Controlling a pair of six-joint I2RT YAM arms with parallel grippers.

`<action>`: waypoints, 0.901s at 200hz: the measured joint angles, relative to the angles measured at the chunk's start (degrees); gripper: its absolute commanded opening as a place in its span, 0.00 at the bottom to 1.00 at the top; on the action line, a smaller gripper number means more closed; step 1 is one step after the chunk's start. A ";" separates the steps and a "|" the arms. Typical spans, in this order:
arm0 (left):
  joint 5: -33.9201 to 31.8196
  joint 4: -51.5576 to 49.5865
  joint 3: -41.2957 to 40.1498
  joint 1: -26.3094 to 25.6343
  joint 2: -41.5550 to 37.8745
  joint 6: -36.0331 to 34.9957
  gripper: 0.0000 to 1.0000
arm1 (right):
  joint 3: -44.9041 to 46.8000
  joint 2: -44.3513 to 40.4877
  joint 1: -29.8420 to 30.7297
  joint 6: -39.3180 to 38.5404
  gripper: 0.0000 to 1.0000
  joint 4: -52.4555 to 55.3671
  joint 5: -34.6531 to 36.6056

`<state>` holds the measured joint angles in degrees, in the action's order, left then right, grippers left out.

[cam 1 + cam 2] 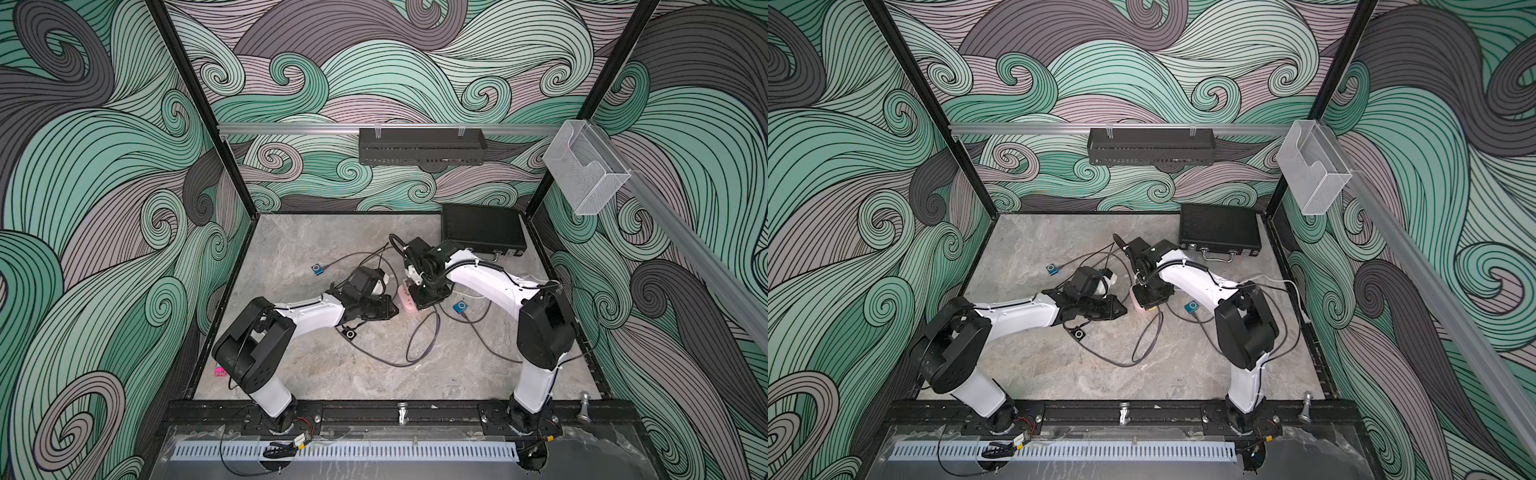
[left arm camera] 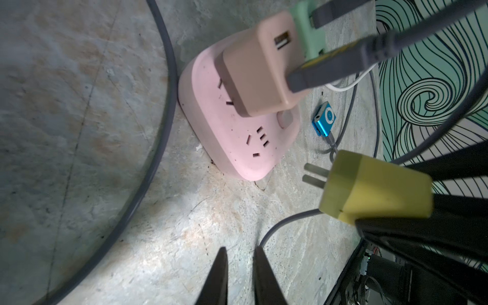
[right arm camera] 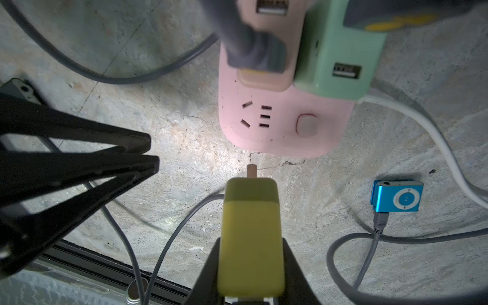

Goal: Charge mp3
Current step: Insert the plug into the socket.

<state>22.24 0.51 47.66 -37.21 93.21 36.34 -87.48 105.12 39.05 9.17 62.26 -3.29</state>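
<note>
Mp3 player (image 3: 397, 196), blue with a cable plugged in, lies flat on the surface (image 1: 332, 374) beside the right fingers (image 3: 206, 277). Wave-patterned walls (image 1: 104, 166) enclose that grey marbled surface. A pink power strip (image 3: 277, 132) sits just ahead of those fingers, which clamp a yellow charger (image 3: 250, 237). The left fingers (image 2: 216, 285) stand narrow and empty.

You have three music players: blue player (image 1: 318, 269), second blue player (image 1: 460, 307), black player (image 1: 350, 333). You have three plug adapters: yellow adapter (image 3: 250, 232), green adapter (image 3: 335, 47), pink adapter (image 2: 253, 79). You have one power strip (image 2: 232, 148) and one black case (image 1: 482, 232).
</note>
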 measured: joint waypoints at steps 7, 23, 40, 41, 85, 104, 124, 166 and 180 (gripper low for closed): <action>-0.02 -0.15 0.00 0.00 0.00 -0.15 0.18 | -0.04 -0.57 0.00 -0.63 0.00 0.09 0.07; -0.09 -0.55 0.00 0.00 0.00 -0.50 0.18 | -1.05 -1.25 0.17 -1.64 0.00 1.07 0.33; -0.24 -0.79 0.00 0.00 -0.15 -0.94 0.18 | -2.54 -1.36 0.26 -2.12 0.00 1.84 1.05; -0.26 -0.81 0.00 0.00 -0.22 -0.98 0.18 | -2.67 -1.36 0.26 -2.14 0.00 1.90 1.05; -1.03 -1.57 0.37 0.00 -1.68 -2.36 0.18 | -8.94 0.90 0.26 -4.76 0.00 6.67 2.29; -1.66 -2.60 1.05 0.00 -2.05 -3.30 0.18 | -12.76 3.69 0.26 -6.27 0.00 9.11 2.89; -2.38 -3.23 1.18 0.02 -2.47 -4.04 0.18 | -15.37 6.56 0.26 -7.48 0.00 11.10 2.91; -2.95 -3.89 1.31 0.44 -2.47 -4.79 0.18 | -16.04 10.16 0.26 -8.57 0.00 13.86 2.93; -2.99 -3.93 1.31 0.55 -2.45 -4.87 0.18 | -16.04 10.47 0.26 -8.57 0.00 14.10 2.93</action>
<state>19.25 -3.42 48.97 -36.67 90.76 31.46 -103.53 115.59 39.31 0.60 76.36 -0.36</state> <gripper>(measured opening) 0.177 0.266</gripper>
